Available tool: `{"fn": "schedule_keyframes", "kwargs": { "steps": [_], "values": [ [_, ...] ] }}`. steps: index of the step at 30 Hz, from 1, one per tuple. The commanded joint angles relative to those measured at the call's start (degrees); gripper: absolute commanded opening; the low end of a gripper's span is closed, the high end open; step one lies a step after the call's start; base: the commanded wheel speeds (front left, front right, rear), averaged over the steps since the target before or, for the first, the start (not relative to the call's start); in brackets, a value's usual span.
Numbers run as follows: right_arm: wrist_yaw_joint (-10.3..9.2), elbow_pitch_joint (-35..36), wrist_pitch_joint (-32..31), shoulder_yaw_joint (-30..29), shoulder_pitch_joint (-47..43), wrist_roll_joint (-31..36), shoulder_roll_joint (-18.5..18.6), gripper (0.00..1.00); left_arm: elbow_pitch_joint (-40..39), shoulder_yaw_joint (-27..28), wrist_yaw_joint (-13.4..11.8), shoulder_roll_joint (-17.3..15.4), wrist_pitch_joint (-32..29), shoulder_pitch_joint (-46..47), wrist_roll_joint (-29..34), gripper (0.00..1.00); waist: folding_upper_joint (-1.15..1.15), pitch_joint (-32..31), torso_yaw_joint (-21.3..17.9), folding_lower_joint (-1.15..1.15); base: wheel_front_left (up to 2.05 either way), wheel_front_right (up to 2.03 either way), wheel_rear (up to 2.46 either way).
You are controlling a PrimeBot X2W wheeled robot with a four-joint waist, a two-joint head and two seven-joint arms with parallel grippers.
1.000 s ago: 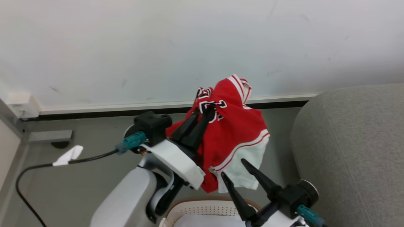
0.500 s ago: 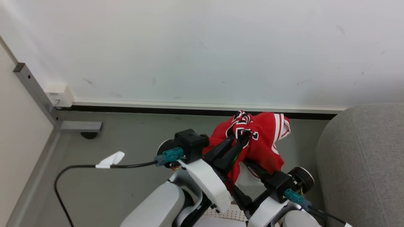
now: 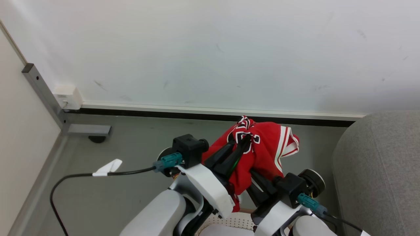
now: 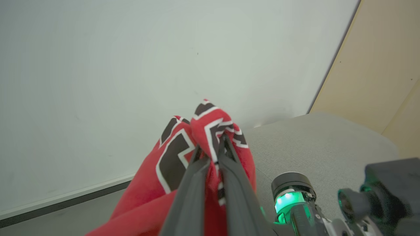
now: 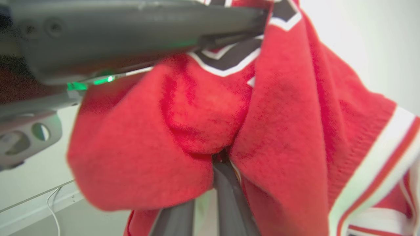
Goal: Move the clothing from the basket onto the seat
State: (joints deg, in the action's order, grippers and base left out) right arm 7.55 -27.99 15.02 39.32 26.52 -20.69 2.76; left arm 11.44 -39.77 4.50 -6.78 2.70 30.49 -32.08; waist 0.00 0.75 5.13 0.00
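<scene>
Red basketball clothing (image 3: 262, 154) of a soft, fuzzy knit hung bunched in the air between the robot's two arms. It was to the left of the seat (image 3: 377, 170) and apart from it. Black numerals outlined in white sat at the top of the bundle (too crumpled to read). White-and-red striped trim ran down its right edge.

The left gripper (image 3: 244, 139) had its two long dark fingers pressed together on the numeral patch. In the left wrist view, a pinched fold stuck up past the fingertips. The right gripper (image 5: 220, 157) reached in from below. In its own wrist view the fingers converged into a fold of red cloth, nipping it.

In the head view, a slice of the basket (image 3: 234, 223), white perforated plastic, lay at the bottom edge under the arms. The seat was light grey woven fabric with a rounded corner. A black cable (image 3: 131, 171) with a white tag (image 3: 106, 167) trailed from the left wrist over the grey floor (image 3: 131, 137). The left wrist view showed a green light (image 4: 285, 200) glowing on a round dark part of the other arm.
</scene>
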Motion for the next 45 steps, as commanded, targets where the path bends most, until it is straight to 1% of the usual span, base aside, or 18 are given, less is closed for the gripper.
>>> {"fn": "schedule_keyframes", "kwargs": {
  "steps": [1, 7, 16, 17, 18, 19, 20, 30, 39, 45],
  "values": [
    [-0.12, 1.26, 0.11, -0.74, -1.34, 0.13, 0.12, 0.00, 0.54, 0.51, -0.42, -0.86, 0.58, 0.06, -0.38, 0.00, 0.00, 0.30, -0.51, 0.00, 0.00, 0.00, 0.00],
    [-0.12, 3.95, 0.11, -2.85, -3.12, 0.53, 0.10, 0.00, 1.24, 1.76, -1.03, -1.91, 1.03, 0.25, -0.86, 0.00, 0.00, 0.99, -1.72, 0.00, 0.00, 0.00, 0.00],
    [-0.12, 8.56, 0.11, -10.66, -8.12, 1.20, 0.13, 0.00, 2.28, 1.12, -1.12, -2.67, 1.68, -1.76, -0.85, 0.00, 0.00, 1.39, -3.83, 0.00, 0.00, 0.00, 0.00],
    [-0.12, 8.84, 0.11, -11.43, -8.46, 1.15, 0.14, 0.00, 2.17, 1.00, -1.10, -2.63, 1.81, -1.84, -0.78, 0.09, 0.00, 1.45, -4.11, 0.00, 0.00, 0.00, 0.00],
    [-0.12, 9.25, 0.11, -11.96, -8.73, 1.09, 0.15, 0.00, 2.01, 0.85, -1.01, -2.57, 1.95, -1.93, -0.76, 0.42, 0.00, 1.47, -4.44, 0.00, 0.00, 0.00, 0.00],
    [-0.12, 9.45, 0.11, -12.47, -9.00, 1.23, 0.14, 0.00, 1.77, 0.60, -0.83, -2.52, 2.05, -2.00, -0.71, 0.89, 0.00, 1.47, -4.82, 0.00, 0.00, 0.00, 0.00],
    [-0.12, 9.64, 0.11, -12.93, -9.22, 1.26, 0.15, 0.00, 1.57, 0.31, -0.64, -2.53, 2.16, -2.13, -0.62, 1.00, 0.00, 1.50, -5.24, 0.00, 0.00, 0.00, 0.00],
    [-0.12, 11.57, 0.11, -18.59, -8.94, 2.96, 0.13, 0.00, -1.57, -2.34, 0.10, -3.58, 2.47, -3.87, 0.18, 1.00, 0.00, 2.90, -11.49, 0.00, 0.00, 0.00, 0.00],
    [-0.12, 15.05, 0.11, -24.78, -9.49, 5.27, 0.82, 0.00, -3.80, -3.33, 0.78, -4.81, 4.29, -2.62, 1.55, 1.00, 0.00, 5.06, -19.10, 0.00, 0.00, 0.00, 0.00],
    [-0.12, 17.53, 0.11, -28.37, -10.46, 5.57, 1.34, 0.00, -3.94, -4.03, 1.24, -5.85, 4.78, -2.31, 1.66, 1.00, 0.00, 5.85, -24.30, 0.00, 0.00, 0.00, 0.00]
  ]
}}
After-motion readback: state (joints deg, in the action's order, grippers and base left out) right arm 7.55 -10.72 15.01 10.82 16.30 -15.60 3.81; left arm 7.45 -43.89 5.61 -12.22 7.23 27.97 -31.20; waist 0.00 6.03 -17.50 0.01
